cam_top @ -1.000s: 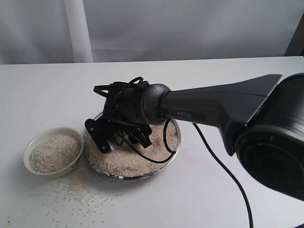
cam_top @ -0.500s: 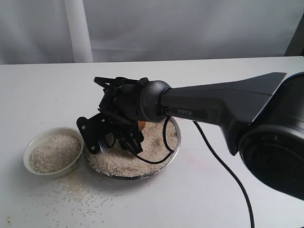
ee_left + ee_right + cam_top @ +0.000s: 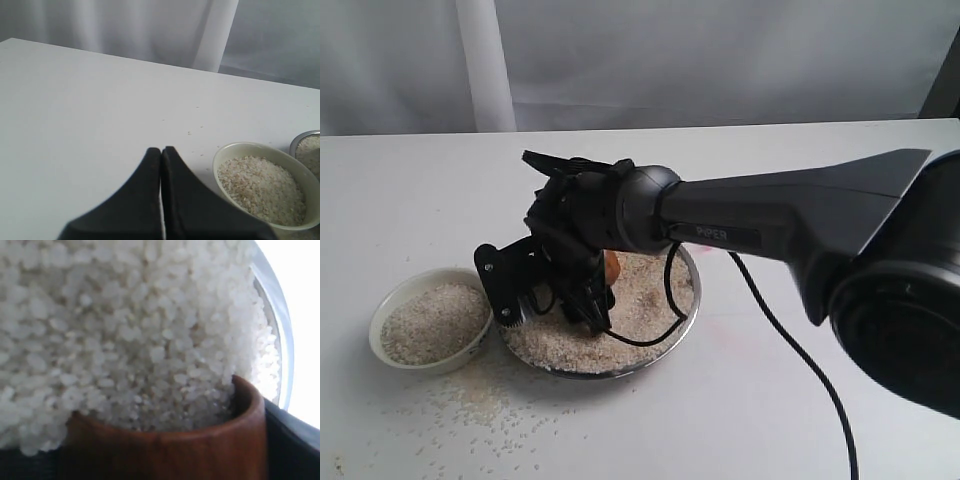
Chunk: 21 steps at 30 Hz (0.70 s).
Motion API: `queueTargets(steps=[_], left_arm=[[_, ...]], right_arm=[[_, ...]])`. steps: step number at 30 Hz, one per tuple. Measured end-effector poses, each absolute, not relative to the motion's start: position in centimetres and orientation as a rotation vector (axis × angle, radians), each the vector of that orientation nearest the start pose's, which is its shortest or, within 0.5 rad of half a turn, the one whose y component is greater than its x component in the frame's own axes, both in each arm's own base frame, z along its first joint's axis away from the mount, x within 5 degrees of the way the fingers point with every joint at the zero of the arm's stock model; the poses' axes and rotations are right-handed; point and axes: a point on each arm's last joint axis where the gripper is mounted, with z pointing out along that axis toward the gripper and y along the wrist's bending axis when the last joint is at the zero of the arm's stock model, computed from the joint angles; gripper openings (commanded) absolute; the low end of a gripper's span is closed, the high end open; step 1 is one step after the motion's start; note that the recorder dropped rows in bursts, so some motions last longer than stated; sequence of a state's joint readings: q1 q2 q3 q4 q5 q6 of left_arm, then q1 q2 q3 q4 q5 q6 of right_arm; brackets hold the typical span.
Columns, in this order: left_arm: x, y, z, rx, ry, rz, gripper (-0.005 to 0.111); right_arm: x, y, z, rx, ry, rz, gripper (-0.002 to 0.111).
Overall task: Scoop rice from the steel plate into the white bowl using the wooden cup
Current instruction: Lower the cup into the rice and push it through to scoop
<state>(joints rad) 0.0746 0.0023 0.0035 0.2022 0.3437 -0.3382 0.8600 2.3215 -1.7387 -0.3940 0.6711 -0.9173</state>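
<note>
Rice (image 3: 125,330) crowds right up to the rim of the wooden cup (image 3: 165,450), which the right pincer (image 3: 548,300) pinches between its dark fingers, one on either side of the whole reddish-brown cup. The pincer hangs tilted just over the steel plate (image 3: 694,300), fingers pointing down into the heap, and from outside only a small orange-brown patch of the cup shows behind them. Grains fill the plate below and around the pincer. How much rice sits inside the cup itself cannot be told.

The white bowl (image 3: 430,362) stands on the desk (image 3: 420,190) just beside the pincer's outer finger, on the side away from the arm. It almost touches the plate's rim and is well filled with rice. Loose grains lie scattered on the desk near the bowl and plate. A black cable (image 3: 790,350) trails from the arm across the desk.

The left pincer (image 3: 161,155) has its two black fingers pressed together, holding nothing, with the bowl a little beyond its tips.
</note>
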Motion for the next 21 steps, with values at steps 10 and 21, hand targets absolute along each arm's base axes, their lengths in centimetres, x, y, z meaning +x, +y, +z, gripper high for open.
queueTargets(steps=[10,21], left_arm=[[5.3,1.0,18.2,-0.250,1.809,0.010,0.000],[5.3,1.0,18.2,-0.250,1.809,0.010,0.000]], right_arm=[[34.2,34.9,12.3,-2.246,1.554,-0.281,0.000],[34.9,34.0,12.6,-2.182,1.617,-0.028,0.000]])
